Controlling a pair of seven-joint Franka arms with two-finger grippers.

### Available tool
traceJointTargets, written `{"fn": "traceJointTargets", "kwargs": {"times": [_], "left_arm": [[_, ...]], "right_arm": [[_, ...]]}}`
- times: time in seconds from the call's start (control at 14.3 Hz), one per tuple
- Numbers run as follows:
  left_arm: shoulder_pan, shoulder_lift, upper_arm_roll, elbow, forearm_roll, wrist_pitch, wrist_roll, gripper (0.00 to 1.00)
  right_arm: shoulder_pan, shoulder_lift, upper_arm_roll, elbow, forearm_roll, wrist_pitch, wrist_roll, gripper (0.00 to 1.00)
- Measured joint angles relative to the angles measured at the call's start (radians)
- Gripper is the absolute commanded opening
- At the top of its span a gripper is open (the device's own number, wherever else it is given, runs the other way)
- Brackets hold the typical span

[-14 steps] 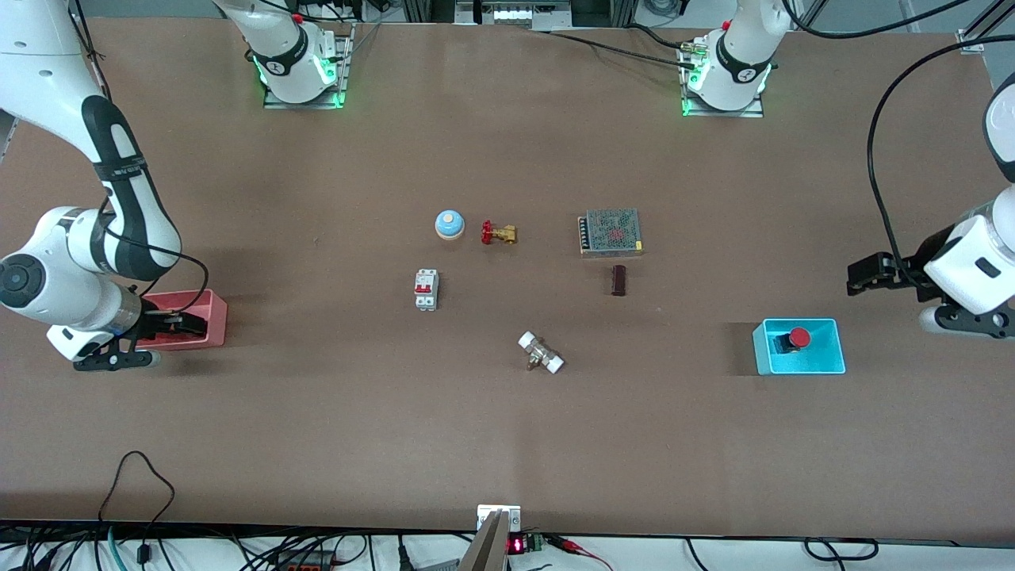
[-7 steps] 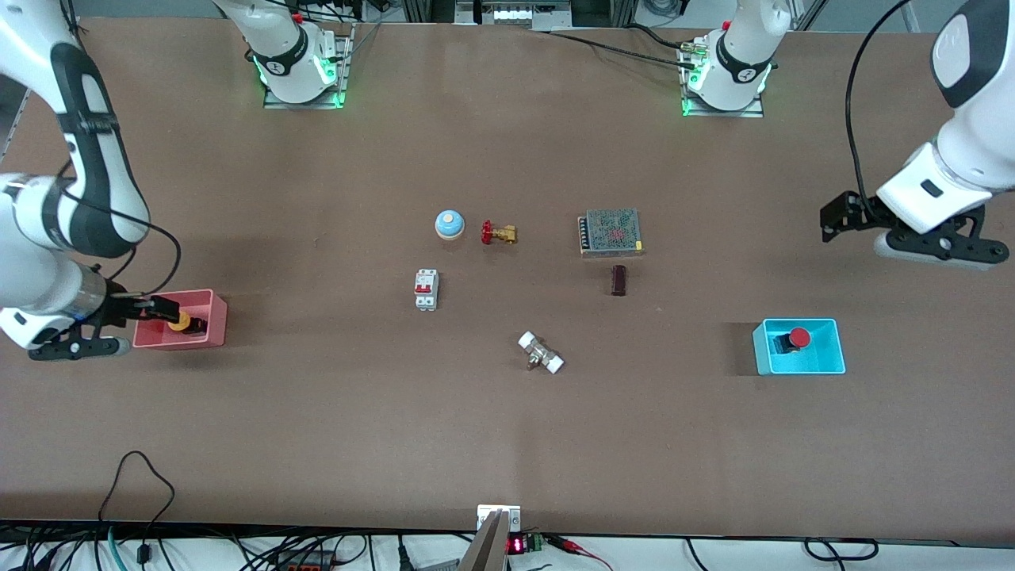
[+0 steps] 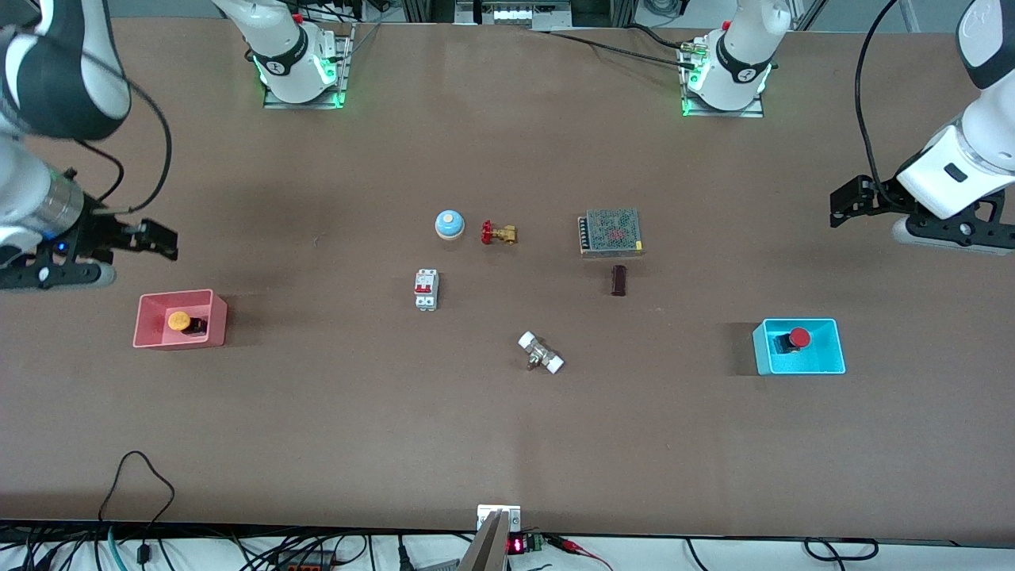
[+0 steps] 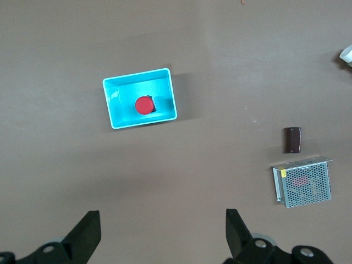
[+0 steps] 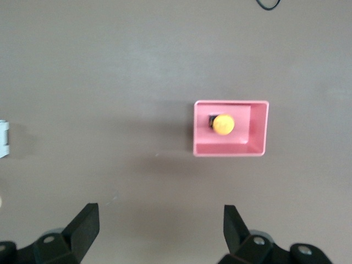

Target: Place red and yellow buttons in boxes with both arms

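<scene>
Task looks done: yellow button sits in pink box, red button in cyan box. Left gripper and right gripper hang spread and empty over bare table.

You're working over a wide brown bench with a matte, board-like top that fills nearly the whole front view. Below the right hand and below the left hand it shows the same plain brown, with soft, blurred shadows that tell of even light from above. Nearer the front camera than the right hand, a black cable loops up onto the bench edge. Along that edge runs a white strip tangled with more cables, a small metal bracket at its middle and a red digit display just beside it.
</scene>
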Motion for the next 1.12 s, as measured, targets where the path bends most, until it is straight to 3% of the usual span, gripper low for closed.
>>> {"fn": "traceJointTargets", "kwargs": {"times": [0.21, 0.42, 0.84, 1.12], "left_arm": [[0.0, 0.0, -0.006, 0.002, 0.0, 0.0, 0.0, 1.0], [0.0, 0.002, -0.007, 0.002, 0.0, 0.0, 0.0, 1.0], [0.0, 0.009, -0.007, 0.013, 0.0, 0.001, 0.0, 1.0], [0.0, 0.011, -0.007, 0.017, 0.0, 0.001, 0.0, 1.0]], "right_arm": [[0.017, -0.044, 0.047, 0.02, 0.002, -0.109, 0.081, 1.0], [0.017, -0.039, 0.067, 0.042, 0.032, -0.125, 0.129, 1.0], [0.038, -0.025, -0.042, 0.093, 0.047, -0.198, 0.106, 1.0], [0.045, -0.025, -0.048, 0.107, 0.047, -0.209, 0.097, 1.0]]}}
